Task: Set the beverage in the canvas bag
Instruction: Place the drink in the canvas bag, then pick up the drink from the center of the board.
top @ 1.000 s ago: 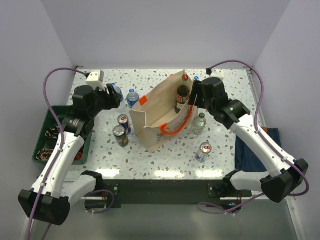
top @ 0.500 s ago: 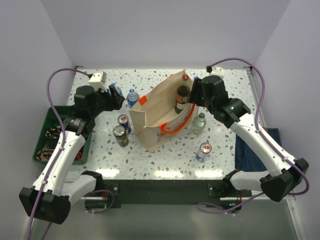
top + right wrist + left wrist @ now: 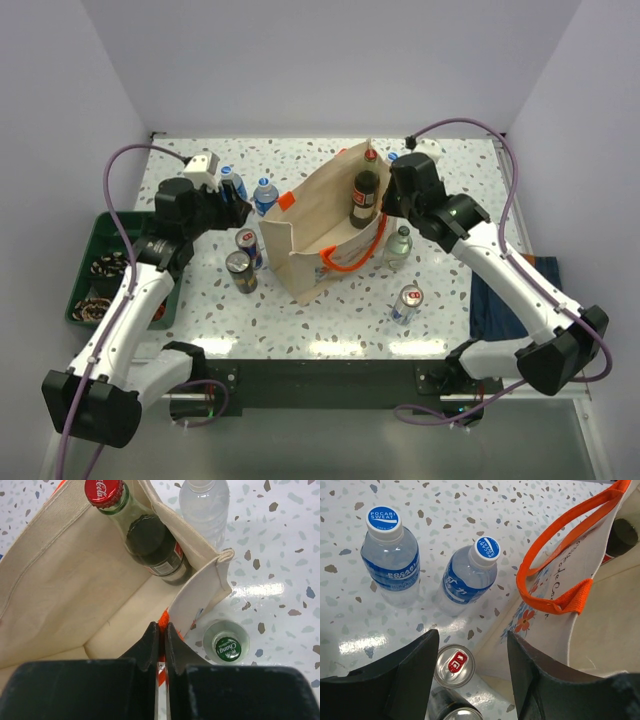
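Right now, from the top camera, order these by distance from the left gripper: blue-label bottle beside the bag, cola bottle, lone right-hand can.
From the left gripper:
1. Blue-label bottle, just to its right, beside the canvas bag.
2. Cola bottle, inside the bag, at its far end.
3. Can, alone at the near right.

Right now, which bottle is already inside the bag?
The dark Coca-Cola bottle with the red cap: it stands inside the canvas bag. The blue-capped Pocari Sweat bottles and the green-capped Chang bottle stand outside on the table.
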Available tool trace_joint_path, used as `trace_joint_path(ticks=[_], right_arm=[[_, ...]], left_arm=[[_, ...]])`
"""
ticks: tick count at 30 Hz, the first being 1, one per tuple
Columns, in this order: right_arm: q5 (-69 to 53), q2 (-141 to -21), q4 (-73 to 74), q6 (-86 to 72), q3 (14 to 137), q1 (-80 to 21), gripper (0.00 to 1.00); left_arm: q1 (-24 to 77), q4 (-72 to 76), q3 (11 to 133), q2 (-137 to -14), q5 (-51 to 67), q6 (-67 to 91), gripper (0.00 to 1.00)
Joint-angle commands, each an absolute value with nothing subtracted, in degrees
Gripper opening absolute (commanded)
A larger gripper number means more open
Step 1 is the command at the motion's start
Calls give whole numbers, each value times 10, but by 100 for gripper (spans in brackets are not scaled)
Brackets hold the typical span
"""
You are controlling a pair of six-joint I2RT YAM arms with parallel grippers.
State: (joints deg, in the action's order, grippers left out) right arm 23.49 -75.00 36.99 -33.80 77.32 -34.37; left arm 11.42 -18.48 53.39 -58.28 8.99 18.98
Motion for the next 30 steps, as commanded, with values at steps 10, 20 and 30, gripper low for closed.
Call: trace_joint_path(ticks=[10, 20, 30], right_arm=[[265, -721, 428, -353, 744, -347, 0], [270, -728, 436, -362, 748, -347, 0], [273, -731, 432, -362, 746, -348, 0]], left_arm=[[105, -153, 513, -599, 154, 178, 61], [105, -267, 534, -627, 91, 131, 63], [105, -287, 538, -653, 134, 127, 75]])
